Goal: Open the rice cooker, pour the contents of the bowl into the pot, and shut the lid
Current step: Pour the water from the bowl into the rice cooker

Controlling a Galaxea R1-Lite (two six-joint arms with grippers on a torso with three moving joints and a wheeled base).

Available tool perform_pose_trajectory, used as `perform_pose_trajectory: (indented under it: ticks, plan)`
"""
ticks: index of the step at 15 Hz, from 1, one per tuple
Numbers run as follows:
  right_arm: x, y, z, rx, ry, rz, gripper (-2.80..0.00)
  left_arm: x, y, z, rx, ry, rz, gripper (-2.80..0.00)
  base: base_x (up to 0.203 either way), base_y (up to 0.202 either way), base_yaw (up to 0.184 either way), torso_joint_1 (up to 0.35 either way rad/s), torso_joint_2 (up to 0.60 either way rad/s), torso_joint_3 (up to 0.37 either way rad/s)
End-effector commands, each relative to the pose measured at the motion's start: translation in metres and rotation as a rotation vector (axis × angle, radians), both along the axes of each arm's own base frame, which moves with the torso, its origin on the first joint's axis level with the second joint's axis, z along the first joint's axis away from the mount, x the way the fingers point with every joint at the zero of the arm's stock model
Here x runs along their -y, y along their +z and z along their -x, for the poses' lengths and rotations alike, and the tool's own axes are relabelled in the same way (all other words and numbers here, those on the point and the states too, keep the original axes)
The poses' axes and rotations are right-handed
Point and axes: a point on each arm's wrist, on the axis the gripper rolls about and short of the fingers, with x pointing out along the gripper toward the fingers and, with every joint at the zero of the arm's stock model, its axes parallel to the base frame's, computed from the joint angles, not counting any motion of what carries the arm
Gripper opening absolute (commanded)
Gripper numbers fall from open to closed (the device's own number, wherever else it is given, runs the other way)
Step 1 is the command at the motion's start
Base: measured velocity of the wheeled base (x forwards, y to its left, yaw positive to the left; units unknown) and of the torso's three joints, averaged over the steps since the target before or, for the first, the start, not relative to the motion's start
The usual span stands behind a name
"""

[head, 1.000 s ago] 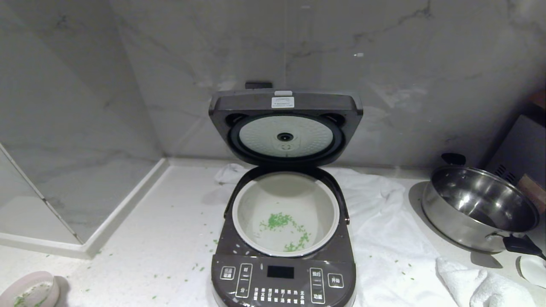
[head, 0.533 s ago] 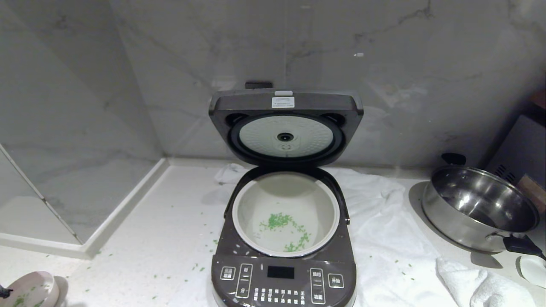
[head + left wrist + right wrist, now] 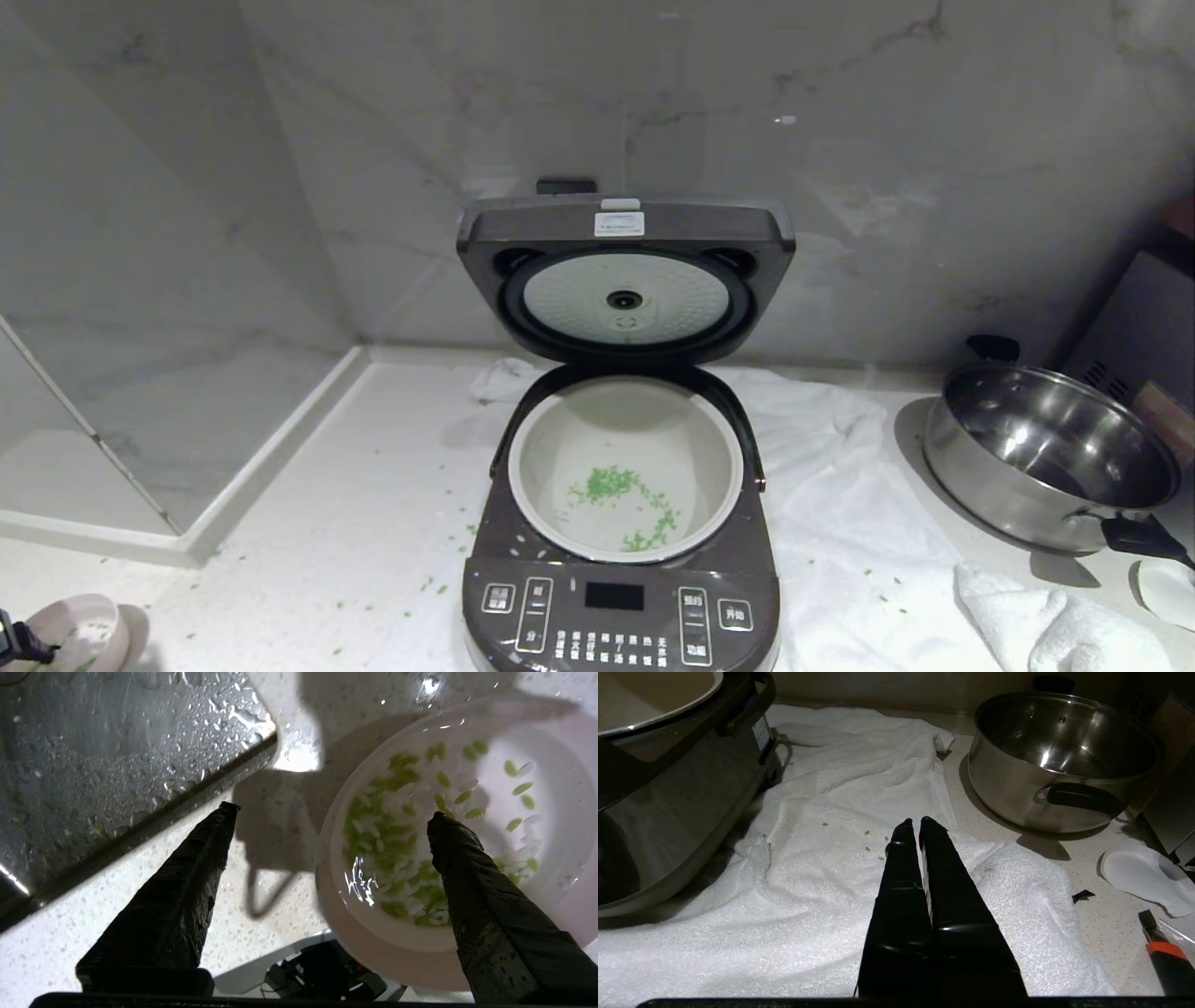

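The rice cooker [image 3: 621, 597] stands in the middle of the counter with its lid [image 3: 624, 280] swung upright, dimpled white disc facing me. The off-white pot [image 3: 625, 467] inside holds a scatter of green bits. The pale pink bowl [image 3: 73, 633] sits upright at the near left corner. In the left wrist view my left gripper [image 3: 332, 812] is open and astride the rim of the bowl [image 3: 327, 868]: one finger over the contents [image 3: 387, 835], green bits and whitish grains in liquid, the other over the counter. My right gripper [image 3: 915, 822] is shut over a white towel.
A shiny steel pan [image 3: 1050, 457] with black handles stands at the right. A white towel [image 3: 840, 523] lies under and right of the cooker, another bunched one [image 3: 1055, 625] near the front. A wet sunken basin [image 3: 93, 756] borders the bowl. Green bits litter the counter.
The bowl at the near left corner has not moved. A dark part of my left gripper has come into the head view beside it. Cooker and right arm are unmoved.
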Motion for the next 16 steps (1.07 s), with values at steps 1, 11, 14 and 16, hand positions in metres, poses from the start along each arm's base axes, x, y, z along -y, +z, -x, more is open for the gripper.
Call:
perform_pose_trajectory:
  ticks: [1,11,14,16]
  plan:
    - [0.000,0.000,0.000,-0.002,0.001,0.001,-2.80,-0.005,0.000,-0.005,0.024,-0.010,0.002,0.00,0.000,0.000,0.000,0.000,0.00,0.000]
    - [0.000,0.000,0.000,-0.002,0.001,0.000,-2.80,-0.003,-0.011,-0.006,0.014,-0.024,0.047,-2.80,0.000,0.000,0.000,0.000,0.00,0.000]
    - [0.000,0.000,0.000,-0.002,0.001,0.001,-2.80,0.000,-0.013,-0.005,0.006,-0.025,0.057,-2.80,0.000,0.000,0.000,0.000,0.00,0.000]
    - [0.000,0.000,0.000,-0.002,0.001,0.000,-2.80,0.000,-0.014,-0.004,0.002,-0.024,0.059,-2.80,0.000,0.000,0.000,0.000,0.00,0.000]
